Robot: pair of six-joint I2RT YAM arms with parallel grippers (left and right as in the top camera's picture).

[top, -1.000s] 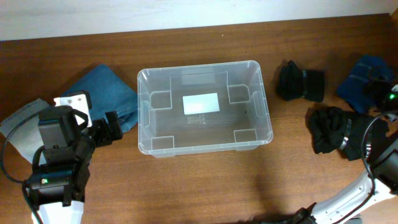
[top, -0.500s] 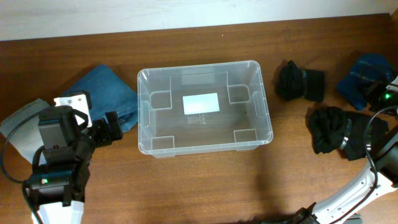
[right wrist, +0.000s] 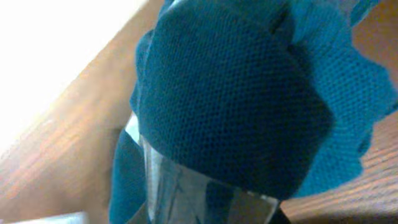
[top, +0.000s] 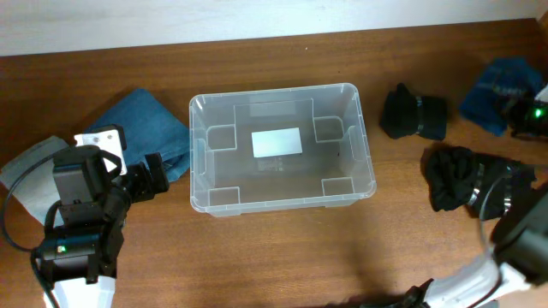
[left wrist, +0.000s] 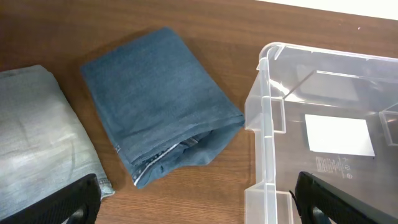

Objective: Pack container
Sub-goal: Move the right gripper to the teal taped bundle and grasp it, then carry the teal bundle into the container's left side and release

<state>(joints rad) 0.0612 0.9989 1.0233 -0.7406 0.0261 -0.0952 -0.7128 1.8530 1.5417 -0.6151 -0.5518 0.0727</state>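
Clear plastic rectangular container (top: 282,171) sits empty, central on the wooden desk (top: 282,257), where both arms reach. Your left end effector (top: 152,177) hangs spread; your right end effector (top: 524,120) is against the teal knitted cloth (right wrist: 236,93), though you cannot tell its grip.

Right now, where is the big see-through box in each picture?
Overhead: the container sits in the middle of the picture.
Left wrist: the container fills the right side, cut off by the edge.
Right wrist: not in it; only a teal cloth shows.
Shared landmark: the folded blue cloth beside its left end, in overhead and left wrist.
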